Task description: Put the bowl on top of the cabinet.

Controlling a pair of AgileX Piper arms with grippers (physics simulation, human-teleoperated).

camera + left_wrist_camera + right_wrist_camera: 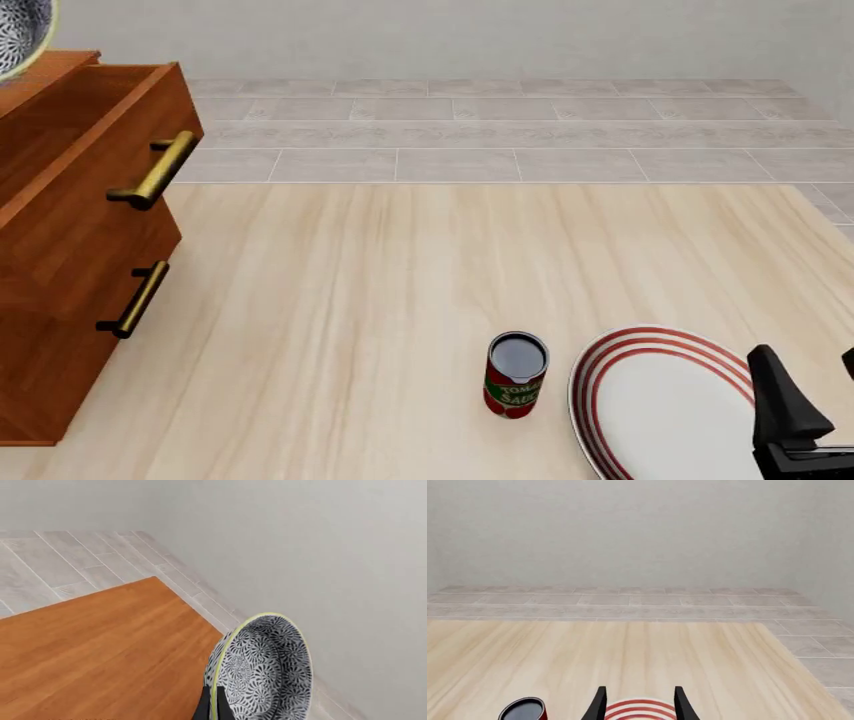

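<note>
Bowl [267, 672] rim between left claw [212, 705] fingers

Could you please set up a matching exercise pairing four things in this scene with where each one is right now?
Things:
1. bowl
2. cabinet
3. can
4. plate

Places:
A. standing upright on the table, just left of the plate
B. lying flat under the right gripper
C. tilted on edge, clamped at its rim by the left gripper, above the cabinet top
D. at the table's left side, upper drawer pulled open

Pairs: 1-C, 2-D, 3-A, 4-B
</note>
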